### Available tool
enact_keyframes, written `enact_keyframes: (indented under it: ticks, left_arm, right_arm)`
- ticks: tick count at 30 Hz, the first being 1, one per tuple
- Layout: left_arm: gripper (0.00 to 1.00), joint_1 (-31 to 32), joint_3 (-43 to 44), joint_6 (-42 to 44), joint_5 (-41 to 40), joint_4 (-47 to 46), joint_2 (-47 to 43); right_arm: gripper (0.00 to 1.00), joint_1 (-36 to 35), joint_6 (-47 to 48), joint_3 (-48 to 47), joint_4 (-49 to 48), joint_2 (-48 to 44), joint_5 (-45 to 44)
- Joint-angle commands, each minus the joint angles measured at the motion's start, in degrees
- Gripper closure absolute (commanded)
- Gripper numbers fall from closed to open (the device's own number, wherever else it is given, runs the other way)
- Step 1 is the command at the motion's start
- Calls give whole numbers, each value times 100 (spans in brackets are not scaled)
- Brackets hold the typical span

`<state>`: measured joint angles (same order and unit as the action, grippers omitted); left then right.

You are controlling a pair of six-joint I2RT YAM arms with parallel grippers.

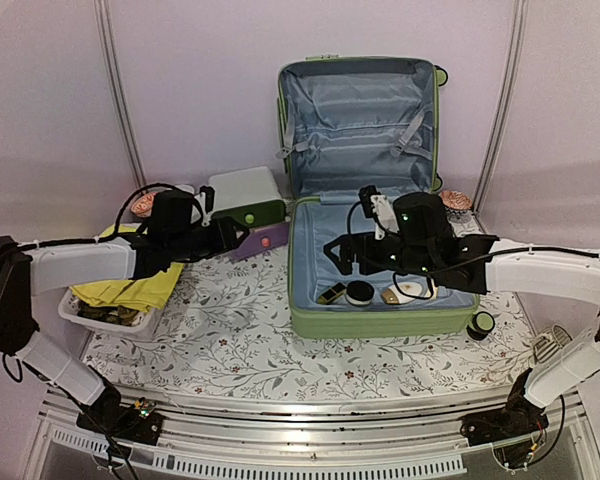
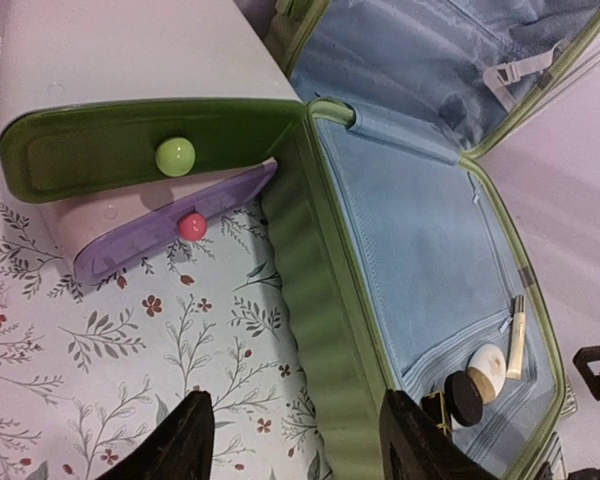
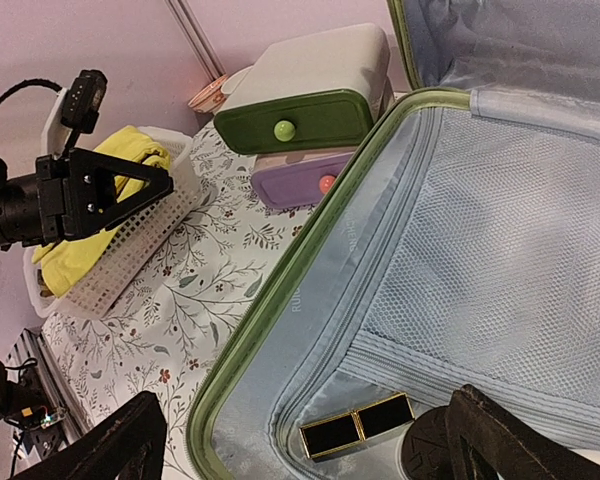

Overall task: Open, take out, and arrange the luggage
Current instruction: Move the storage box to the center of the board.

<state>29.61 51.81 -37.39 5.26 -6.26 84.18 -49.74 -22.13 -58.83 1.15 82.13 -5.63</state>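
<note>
Right gripper, spread and empty, over open luggage: black-and-gold case just below it may skid aside if pinched off-centre.

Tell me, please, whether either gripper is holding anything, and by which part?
Nothing is held. The left gripper is open over the floral tablecloth beside the suitcase; the right gripper is open above the black-and-gold case inside it.

Light-green ribbed luggage, lying open on table, lid upright, blue-grey strapped lining
</note>
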Motion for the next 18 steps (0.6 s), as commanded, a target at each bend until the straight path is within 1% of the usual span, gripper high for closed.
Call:
enact_keyframes:
  ticks: [1, 4, 11, 18]
  left_arm:
    - [42, 155, -136, -314, -329, -841, 283]
    - [43, 200, -180, -496, -482, -1066, 490]
    - [43, 469, -128, -571, -1101, -1408, 839]
    - [44, 502, -84, -566, -1073, -1557, 1097]
  right_arm:
    - [0, 57, -81, 94, -116, -169, 3]
    - [0, 80, -98, 104, -116, -174, 67]
    - [1, 185, -56, 101, -71, -238, 123]
    - [0, 226, -85, 181, -71, -268, 201]
